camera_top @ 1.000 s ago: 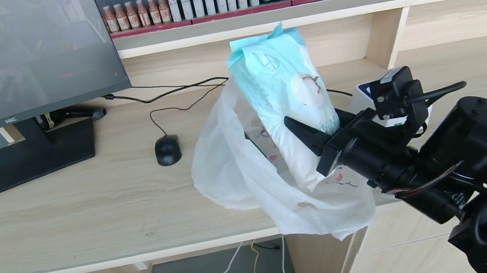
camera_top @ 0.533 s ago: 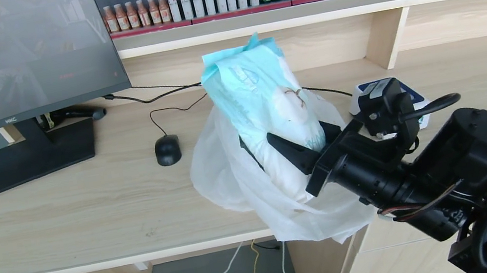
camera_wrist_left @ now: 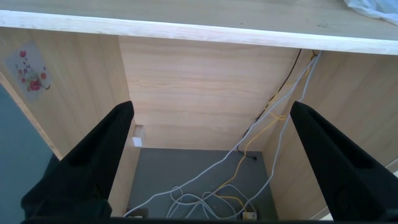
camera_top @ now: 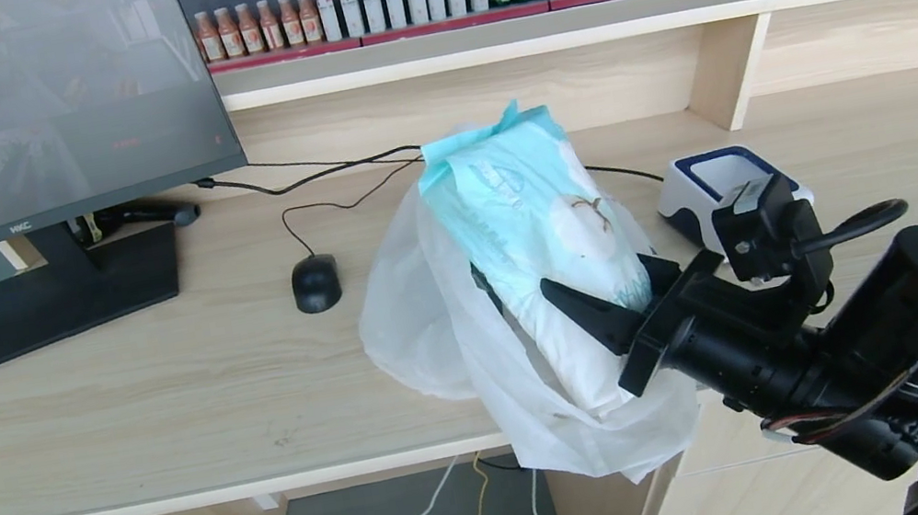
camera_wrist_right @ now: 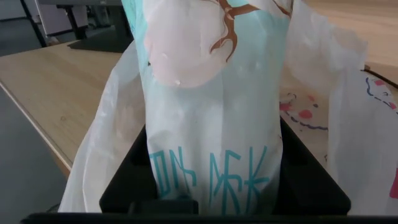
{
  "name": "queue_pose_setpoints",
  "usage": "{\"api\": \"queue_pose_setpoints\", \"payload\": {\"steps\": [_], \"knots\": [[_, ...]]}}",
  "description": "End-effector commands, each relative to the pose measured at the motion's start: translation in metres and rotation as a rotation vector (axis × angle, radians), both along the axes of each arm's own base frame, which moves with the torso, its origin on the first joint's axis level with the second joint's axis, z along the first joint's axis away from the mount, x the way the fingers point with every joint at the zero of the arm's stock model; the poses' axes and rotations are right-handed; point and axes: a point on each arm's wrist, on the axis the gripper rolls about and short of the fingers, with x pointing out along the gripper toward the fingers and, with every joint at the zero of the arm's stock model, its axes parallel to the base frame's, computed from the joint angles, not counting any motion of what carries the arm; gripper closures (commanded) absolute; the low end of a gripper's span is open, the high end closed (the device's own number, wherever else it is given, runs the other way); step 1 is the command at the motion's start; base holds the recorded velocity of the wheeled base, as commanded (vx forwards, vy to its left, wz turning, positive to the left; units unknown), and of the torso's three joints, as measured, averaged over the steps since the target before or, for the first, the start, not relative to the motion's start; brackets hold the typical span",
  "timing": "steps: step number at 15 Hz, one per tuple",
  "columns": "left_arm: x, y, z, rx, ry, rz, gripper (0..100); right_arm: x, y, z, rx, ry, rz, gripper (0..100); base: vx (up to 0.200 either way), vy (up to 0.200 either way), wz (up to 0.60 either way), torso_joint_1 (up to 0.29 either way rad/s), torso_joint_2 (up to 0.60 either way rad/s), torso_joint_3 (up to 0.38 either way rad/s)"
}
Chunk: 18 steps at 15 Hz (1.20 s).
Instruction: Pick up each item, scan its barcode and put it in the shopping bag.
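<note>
Right claw (camera_top: 613,288) is clamping the low end of the blue-white pack (camera_top: 530,208). The pack's long axis is running up and away from the claw, tipping a bit to the robot's left. Its lower part is sitting in the mouth of the shopping bag (camera_top: 420,329) at the surface (camera_top: 119,398) edge. Left claw (camera_wrist_left: 211,158) is hanging open under the surface, well apart.

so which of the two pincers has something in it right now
The right pincer, clamped on the blue-and-white pack at the open shopping bag. The left pincer hangs open and empty below the counter.
</note>
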Motion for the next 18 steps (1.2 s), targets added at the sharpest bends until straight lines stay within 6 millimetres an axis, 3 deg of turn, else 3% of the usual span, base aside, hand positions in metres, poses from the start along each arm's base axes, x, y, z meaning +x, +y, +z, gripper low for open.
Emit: {"api": "queue_pose_setpoints", "payload": {"steps": [1,7,16,17,18], "knots": [[0.0,0.0,0.0,0.0,0.0,0.0,0,0.004,-0.003,-0.003,-0.006,0.007,-0.019,100,0.0,0.0,0.0,0.0,0.0,0.0],[0.0,0.0,0.0,0.0,0.0,0.0,0,0.014,-0.006,-0.014,0.021,0.079,-0.128,100,0.0,0.0,0.0,0.0,0.0,0.0],[0.0,0.0,0.0,0.0,0.0,0.0,0,0.018,-0.002,-0.023,0.01,0.105,-0.133,100,0.0,0.0,0.0,0.0,0.0,0.0],[0.0,0.0,0.0,0.0,0.0,0.0,0,0.026,0.002,-0.028,0.005,0.113,-0.136,100,0.0,0.0,0.0,0.0,0.0,0.0],[0.0,0.0,0.0,0.0,0.0,-0.002,0,0.027,0.003,-0.027,0.008,0.107,-0.136,0,0.0,0.0,0.0,0.0,0.0,0.0]]}}
